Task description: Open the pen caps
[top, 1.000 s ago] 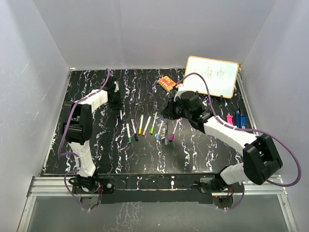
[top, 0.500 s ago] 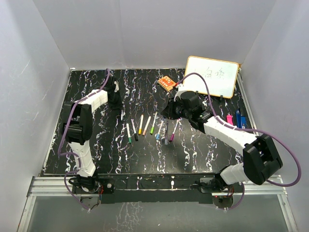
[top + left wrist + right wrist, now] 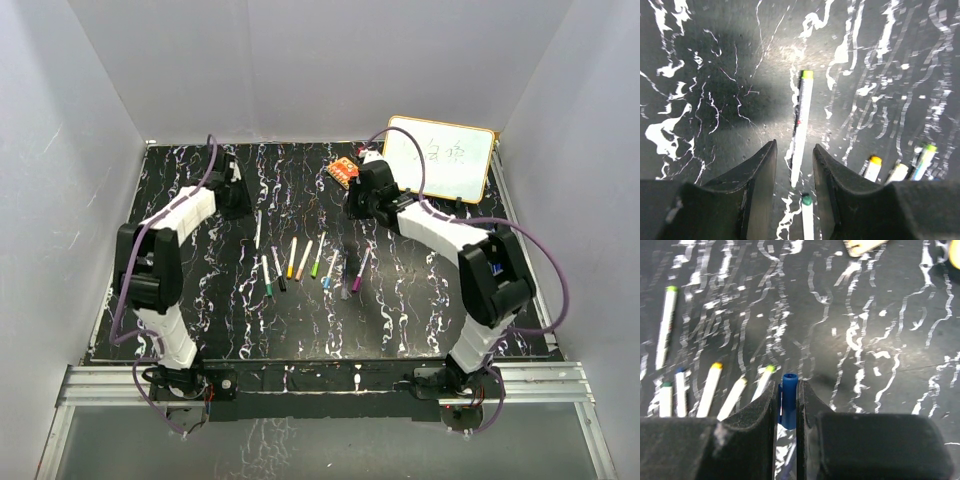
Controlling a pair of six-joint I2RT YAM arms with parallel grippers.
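Observation:
My right gripper is shut on a blue pen cap, held upright above the mat at the far middle. One white pen barrel with a yellow-green far end lies alone on the mat. My left gripper is open and empty just behind it, its jaws astride the barrel's near end. A row of several capped pens lies mid-mat, with green, yellow, light blue and purple caps; some show in the right wrist view.
A small whiteboard leans at the far right. An orange board lies just behind my right gripper. White enclosure walls stand on three sides of the black marbled mat.
My right gripper has moved away from the pen row toward the far side, carrying the blue cap. My left gripper has risen a little; the lone barrel now lies free.

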